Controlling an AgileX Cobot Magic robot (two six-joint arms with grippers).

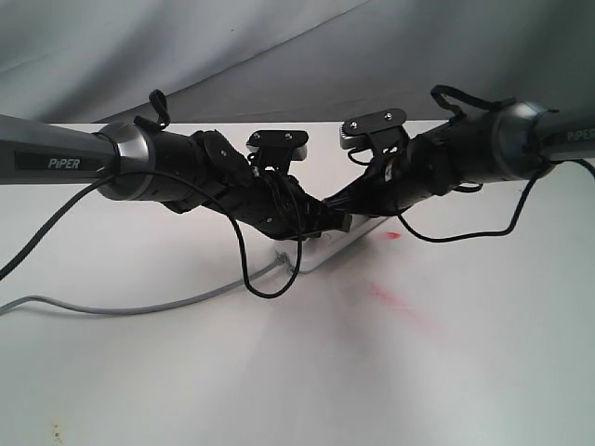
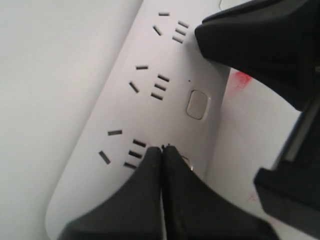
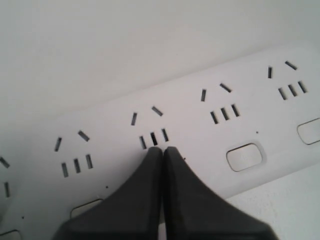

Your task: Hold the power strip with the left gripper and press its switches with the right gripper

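Note:
The white power strip lies flat on the table. In the exterior view only its near end shows below the two arms. My left gripper is shut, empty, its tips down on the strip's top by the last socket group near the rounded end. One of its switches shows just beyond. My right gripper is also shut with its tips on the strip, just below a middle socket group. The fingers cover that group's button spot. Neighbouring switches show on either side. The two grippers meet over the strip.
The grey cord runs left from the strip across the white table. Red smears mark the table to the right of the strip. Black cables hang from both wrists. A grey cloth backdrop rises behind.

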